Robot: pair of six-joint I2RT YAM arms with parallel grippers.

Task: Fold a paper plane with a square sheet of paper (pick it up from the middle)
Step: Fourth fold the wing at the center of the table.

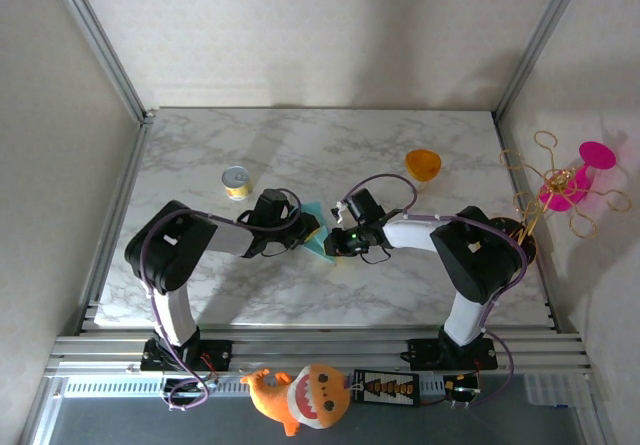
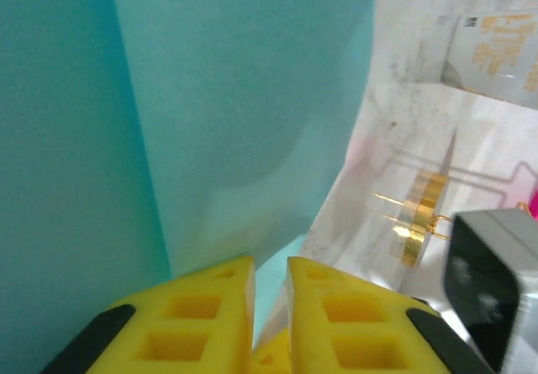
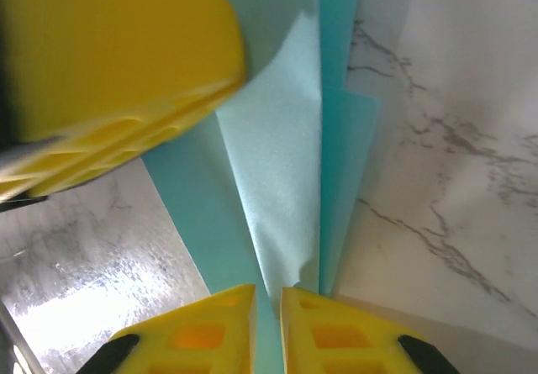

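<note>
Teal paper (image 3: 277,164) in narrow folded layers, middle of counter (image 1: 400,150), left gripper (image 2: 271,265) and right gripper (image 3: 267,294) at it

You see a white marble tabletop (image 1: 330,145) mid-frame, plain pale walls (image 1: 320,25) along the top, and metal rails (image 1: 320,347) across the bottom.

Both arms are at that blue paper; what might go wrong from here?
Both the left end effector and right end effector are at the same thin teal paper; pulling apart might tear it.
Its folded layers look loose and uneven, so a crease may land crooked.
The yellow can stands close to the left arm and might get bumped.
</note>
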